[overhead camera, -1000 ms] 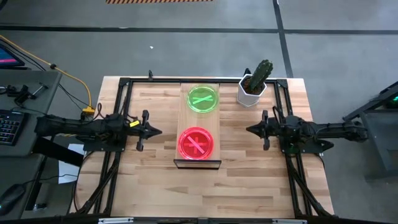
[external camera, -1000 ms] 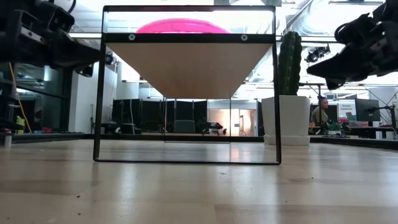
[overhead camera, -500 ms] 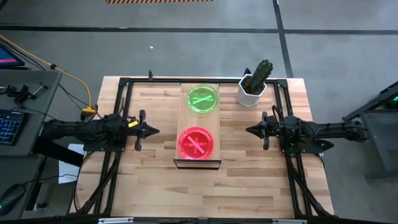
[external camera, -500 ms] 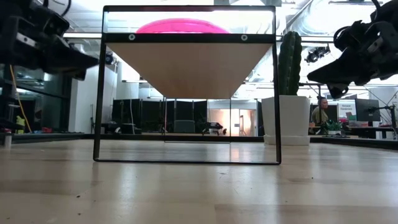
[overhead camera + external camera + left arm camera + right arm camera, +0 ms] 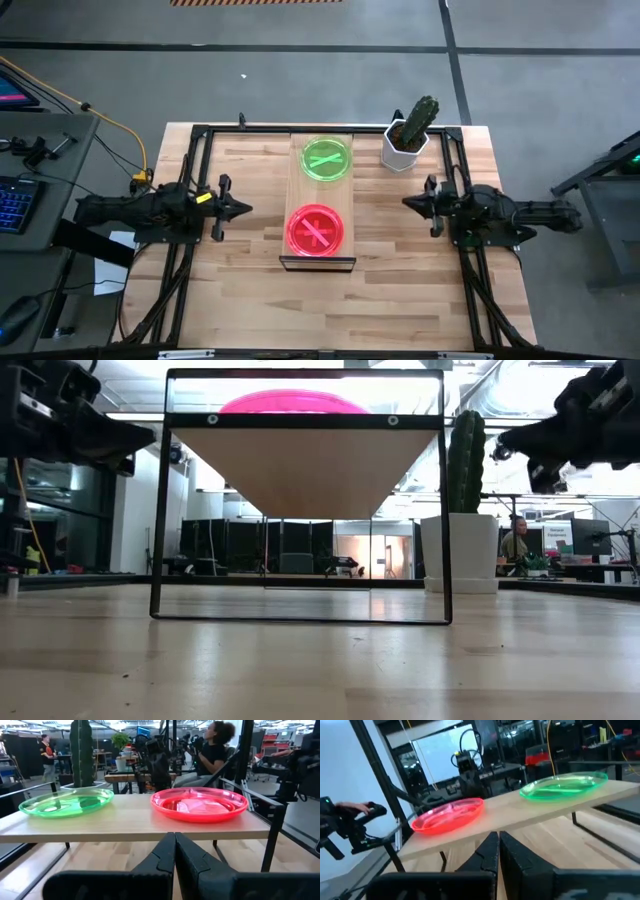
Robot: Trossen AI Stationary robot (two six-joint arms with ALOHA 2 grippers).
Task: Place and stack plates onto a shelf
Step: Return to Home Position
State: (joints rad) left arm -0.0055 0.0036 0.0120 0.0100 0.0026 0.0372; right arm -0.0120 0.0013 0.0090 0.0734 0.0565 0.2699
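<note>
From where I stand, the wooden bench (image 5: 250,300) comes first, and I see no plates lying on it. Past that is the front end of the shelf (image 5: 320,194), a long light board on a thin dark frame. The pink plates (image 5: 316,230) sit in a pile on this near end. I cannot count how many are in the pile.

The two arms are level with the pink pile, one on each side and both well apart from the shelf. The left arm (image 5: 140,210) points in from the left. Its jaws are pressed together and hold nothing. The right arm (image 5: 510,212) points in from the right. Its jaws are closed too, and they are empty.

Farther along the shelf, the green plates (image 5: 327,158) sit at the far end, apart from the pink ones. Just beside that end, a cactus in a white pot (image 5: 404,148) stands on the bench. Way back in the room, a person (image 5: 210,755) sits at a desk.

I think the stacking job is done, because every plate I can see is on the shelf. This looks like the going-home step. Next, each arm only needs to tuck back to its resting place. There is nothing to grab, so the jaws can be shut. The arms should keep clear of the frame and the pot.
</note>
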